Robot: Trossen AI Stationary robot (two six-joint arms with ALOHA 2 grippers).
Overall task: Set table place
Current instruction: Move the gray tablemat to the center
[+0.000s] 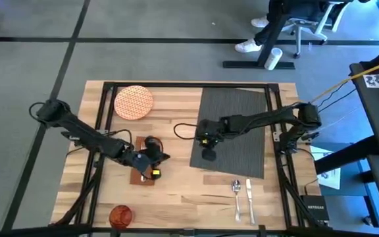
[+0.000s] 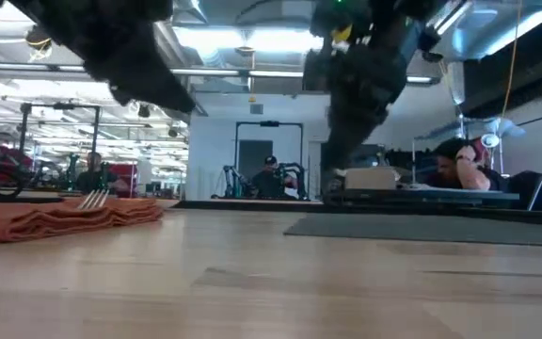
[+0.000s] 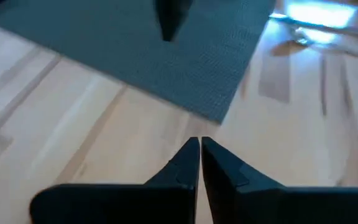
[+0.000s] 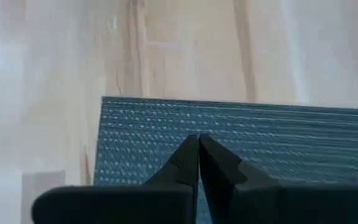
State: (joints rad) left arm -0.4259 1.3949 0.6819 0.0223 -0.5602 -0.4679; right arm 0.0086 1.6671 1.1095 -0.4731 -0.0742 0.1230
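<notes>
At table's right edge, router (image 1: 319, 212) (lettered "NETGEAR").

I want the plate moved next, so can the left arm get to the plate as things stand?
Probably yes: the plate lies uncovered on the left arm's side, and the left gripper, shut and empty above the napkin, has nothing between.

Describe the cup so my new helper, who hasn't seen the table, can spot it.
Start at the table edge opposite the plate, at the left arm's corner. The cup sits alone there, small, round and orange, smaller than the patterned plate at the far edge.
</notes>
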